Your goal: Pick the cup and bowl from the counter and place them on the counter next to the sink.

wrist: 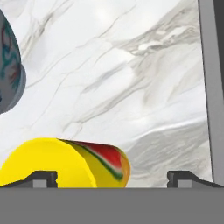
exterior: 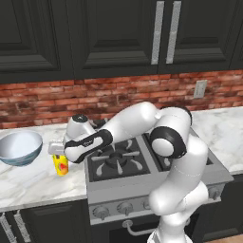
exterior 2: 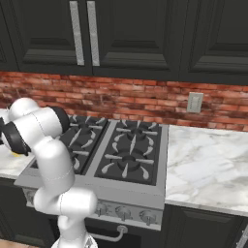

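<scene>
Cup (exterior: 60, 164): yellow with a red mark, upright on the marble counter (exterior: 33, 182), just left of the stove (exterior: 118, 163).
Bowl (exterior: 20, 147): on the same counter, left of the cup, apart from it.
Gripper (exterior: 58, 151): directly over the cup, jaws wide apart; contact seemingly none, though the angle is poor.

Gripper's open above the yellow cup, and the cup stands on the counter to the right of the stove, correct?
Not quite: the cup stands on the counter to the left of the stove, as the left base view shows. The gripper is open above it.
</scene>
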You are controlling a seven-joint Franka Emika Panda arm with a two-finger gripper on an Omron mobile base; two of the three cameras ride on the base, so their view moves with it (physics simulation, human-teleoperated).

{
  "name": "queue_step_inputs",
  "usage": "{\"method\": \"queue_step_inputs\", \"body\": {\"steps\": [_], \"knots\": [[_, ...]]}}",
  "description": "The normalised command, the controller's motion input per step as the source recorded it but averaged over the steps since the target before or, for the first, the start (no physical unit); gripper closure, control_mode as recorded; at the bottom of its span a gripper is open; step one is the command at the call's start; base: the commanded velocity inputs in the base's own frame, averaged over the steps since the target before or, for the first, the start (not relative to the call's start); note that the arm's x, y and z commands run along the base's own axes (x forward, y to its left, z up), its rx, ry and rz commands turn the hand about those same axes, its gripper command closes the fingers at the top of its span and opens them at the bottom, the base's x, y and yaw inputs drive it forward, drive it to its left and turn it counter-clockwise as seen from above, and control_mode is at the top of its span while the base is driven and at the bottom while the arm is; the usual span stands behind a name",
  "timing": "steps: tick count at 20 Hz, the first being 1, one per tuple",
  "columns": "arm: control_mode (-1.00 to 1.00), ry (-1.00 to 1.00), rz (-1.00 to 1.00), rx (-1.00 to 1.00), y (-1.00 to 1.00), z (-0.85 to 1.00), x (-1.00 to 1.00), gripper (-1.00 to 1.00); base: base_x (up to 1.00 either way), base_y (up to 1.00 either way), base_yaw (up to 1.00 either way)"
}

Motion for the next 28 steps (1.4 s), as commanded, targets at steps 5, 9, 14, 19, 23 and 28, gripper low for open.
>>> {"method": "queue_step_inputs", "body": {"steps": [5, 9, 14, 19, 23, 28], "knots": [[-1.0, 0.0, 0.0, 0.0, 0.0, -0.2, 0.05, -1.0, 0.0, 0.0, 0.0], [-1.0, 0.0, 0.0, 0.0, 0.0, 0.0, 0.0, -1.0, 0.0, 0.0, 0.0], [-1.0, 0.0, 0.0, 0.0, 0.0, 0.0, 0.0, 1.0, 0.0, 0.0, 0.0], [-1.0, 0.0, 0.0, 0.0, 0.0, 0.0, 0.0, 1.0, 0.0, 0.0, 0.0], [-1.0, 0.0, 0.0, 0.0, 0.0, 0.0, 0.0, 1.0, 0.0, 0.0, 0.0], [-1.0, 0.0, 0.0, 0.0, -0.03, 0.03, -0.06, 1.0, 0.0, 0.0, 0.0]]}}
